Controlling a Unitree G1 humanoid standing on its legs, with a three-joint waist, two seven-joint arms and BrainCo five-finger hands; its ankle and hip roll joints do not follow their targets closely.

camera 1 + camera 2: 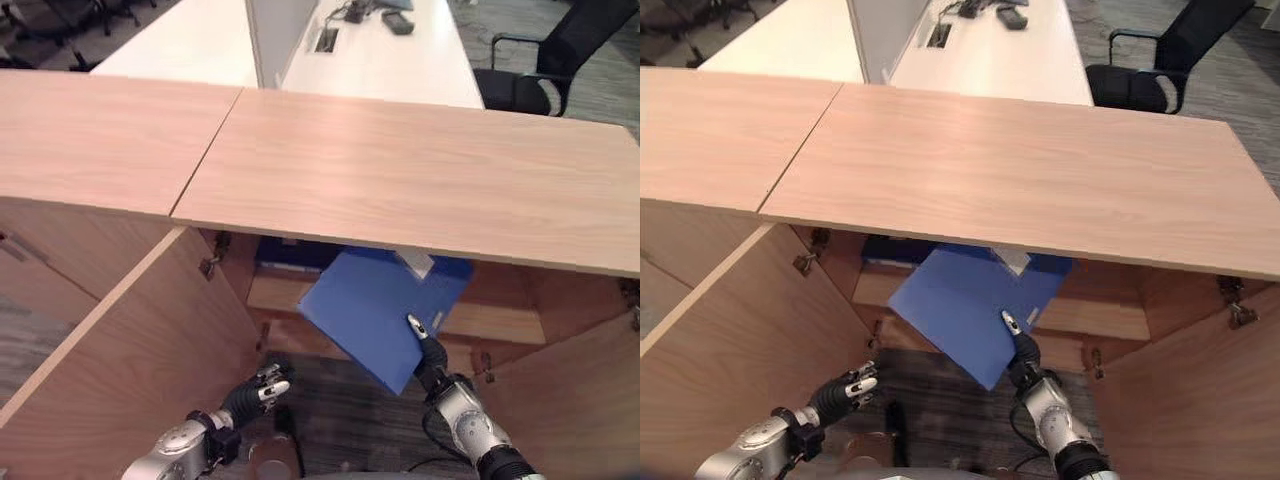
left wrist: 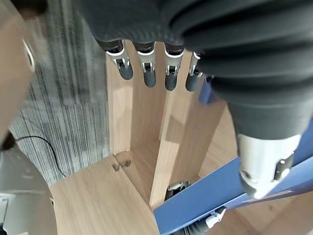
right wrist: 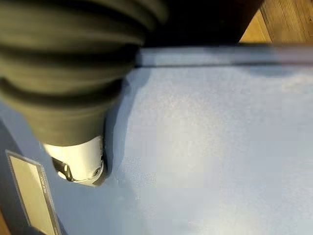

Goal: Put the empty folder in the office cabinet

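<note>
While right robot hand (image 1: 432, 362) grips folder (image 1: 375, 310) — desks (image 1: 370, 50) beyond.

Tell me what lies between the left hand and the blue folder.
In the left eye view, dark carpeted floor and part of the wooden cabinet separate the left hand from the blue folder.

My left hand (image 2: 161, 29) hangs with fingers (image 2: 149, 73) straight, holding nothing. Past them: open wooden cabinet (image 2: 146, 147), hinge (image 2: 176, 187) on its inner wall. Blue folder (image 2: 205, 196) edge crosses near my thumb (image 2: 266, 166). Grey striped carpet (image 2: 73, 107) beside cabinet.
</note>
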